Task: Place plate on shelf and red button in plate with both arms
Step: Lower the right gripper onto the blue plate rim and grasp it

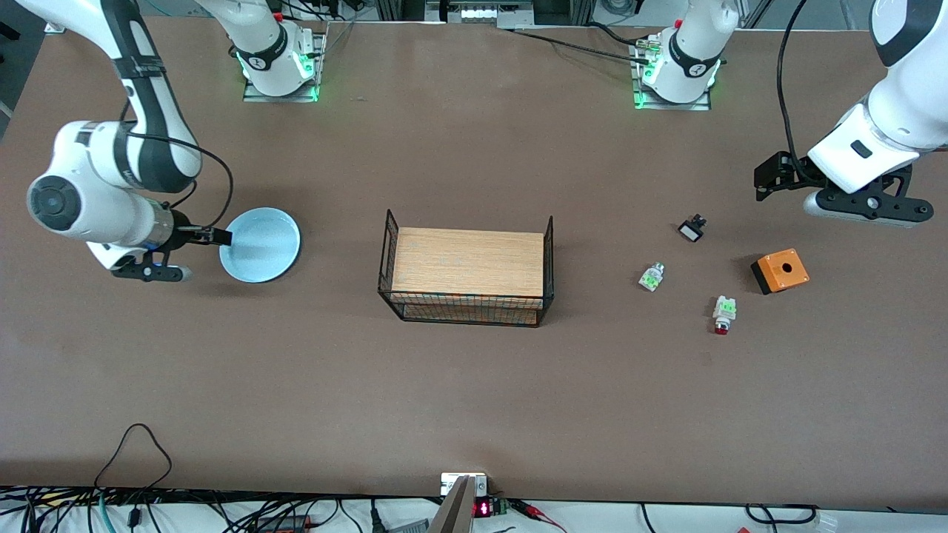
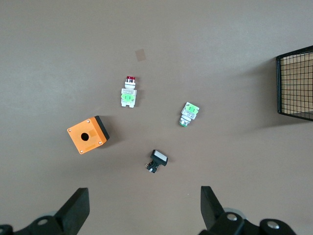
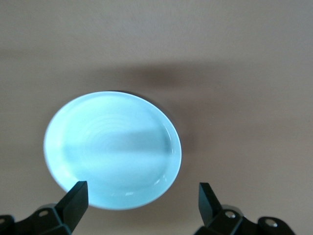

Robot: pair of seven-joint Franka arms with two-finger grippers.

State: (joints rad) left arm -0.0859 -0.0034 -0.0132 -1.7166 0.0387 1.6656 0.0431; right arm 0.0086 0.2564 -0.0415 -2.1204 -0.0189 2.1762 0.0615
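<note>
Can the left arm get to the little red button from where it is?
Probably yes. The left end effector hangs open above the small parts, and the red button lies by itself on the table, apart from the orange box.

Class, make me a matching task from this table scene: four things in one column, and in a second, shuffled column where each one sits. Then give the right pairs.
Things
1. plate
2. red button
3. orange box
4. wire basket

Places
A. middle of the table, holding a wooden board
B. toward the right arm's end, beside the open right gripper
C. nearest the front camera of the small parts
D. toward the left arm's end, near the open left gripper, hole facing up

Pairs: 1-B, 2-C, 3-D, 4-A
</note>
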